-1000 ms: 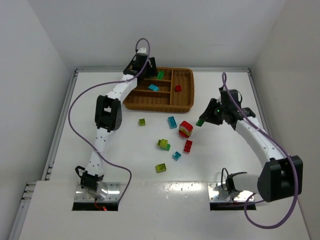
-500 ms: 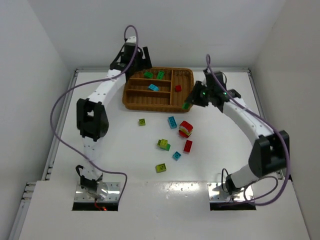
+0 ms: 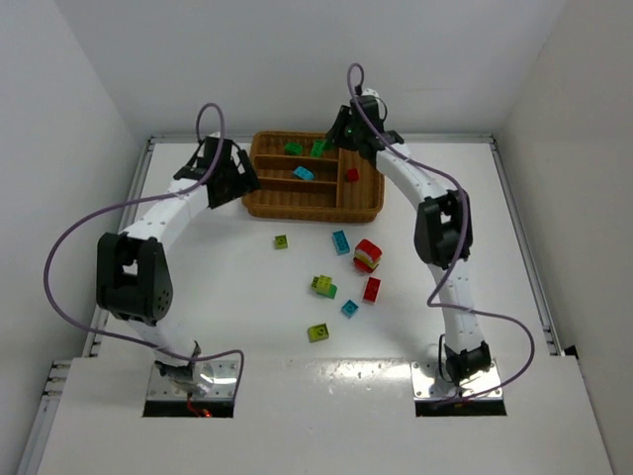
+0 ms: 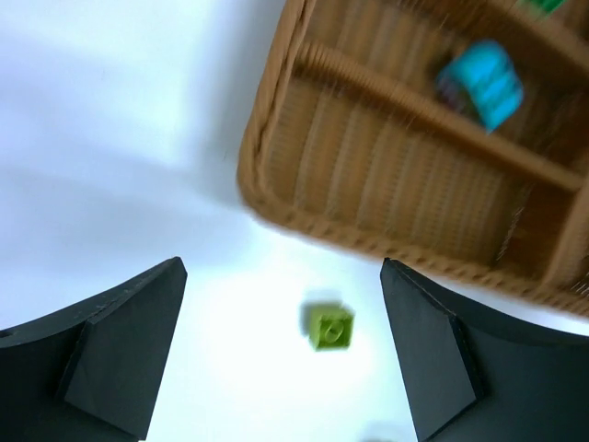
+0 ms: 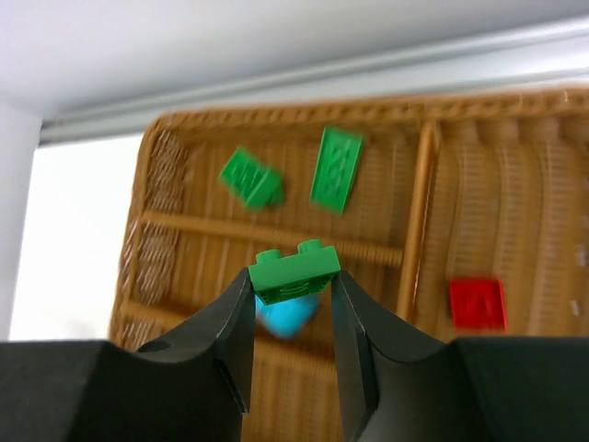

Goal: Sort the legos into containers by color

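Note:
My right gripper (image 5: 293, 281) (image 3: 342, 135) is shut on a small green lego (image 5: 294, 273), held above the far part of the brown wicker tray (image 3: 315, 210) (image 5: 276, 120). Below it, the tray's compartments hold two green legos (image 5: 251, 178) (image 5: 336, 168), a cyan one (image 5: 285, 316) and a red one (image 5: 477, 303). My left gripper (image 4: 281, 272) (image 3: 240, 184) is open and empty beside the tray's left end (image 4: 276, 198), beyond and to the left of a yellow-green lego (image 4: 329, 328) (image 3: 281, 240) on the table.
Loose on the white table in front of the tray: a cyan brick (image 3: 340, 241), a red-and-yellow clump (image 3: 367, 255), a yellow-green and green clump (image 3: 322, 286), a red brick (image 3: 372, 289), a small cyan brick (image 3: 349, 308), a yellow-green brick (image 3: 317, 332). Walls enclose the table.
The right arm swung from the table's right side to over the tray's far section, carrying the green lego. The left gripper drew back from the tray's far-left corner to its left end.

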You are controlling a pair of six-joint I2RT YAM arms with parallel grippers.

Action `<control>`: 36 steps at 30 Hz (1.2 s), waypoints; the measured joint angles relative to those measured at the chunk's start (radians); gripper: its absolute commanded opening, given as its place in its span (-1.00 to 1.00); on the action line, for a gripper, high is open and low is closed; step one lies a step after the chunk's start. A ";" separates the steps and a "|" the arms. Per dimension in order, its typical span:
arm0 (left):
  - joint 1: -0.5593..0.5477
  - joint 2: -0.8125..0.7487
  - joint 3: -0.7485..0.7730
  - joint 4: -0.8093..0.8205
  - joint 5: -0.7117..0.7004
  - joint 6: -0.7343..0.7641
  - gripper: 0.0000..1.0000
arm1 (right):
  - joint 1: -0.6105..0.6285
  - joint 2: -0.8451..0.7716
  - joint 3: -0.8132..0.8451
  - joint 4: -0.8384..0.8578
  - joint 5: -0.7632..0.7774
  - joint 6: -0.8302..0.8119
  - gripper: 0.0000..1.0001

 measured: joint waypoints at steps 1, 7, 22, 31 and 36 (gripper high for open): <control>-0.005 -0.013 -0.028 -0.006 0.001 0.000 0.87 | 0.001 0.035 0.029 0.017 0.010 0.000 -0.66; -0.031 -0.072 -0.125 -0.011 0.023 0.000 0.87 | 0.010 0.195 0.178 0.068 0.063 -0.008 -0.61; -0.044 -0.082 -0.168 0.022 0.074 0.005 0.86 | 0.011 0.325 0.283 0.121 0.105 -0.027 0.46; -0.159 -0.081 -0.168 0.025 0.046 0.022 0.65 | 0.016 -0.103 -0.124 0.087 0.134 -0.072 0.36; -0.226 -0.080 -0.178 0.023 0.014 0.029 0.65 | 0.044 -0.538 -0.513 0.060 0.160 -0.092 0.47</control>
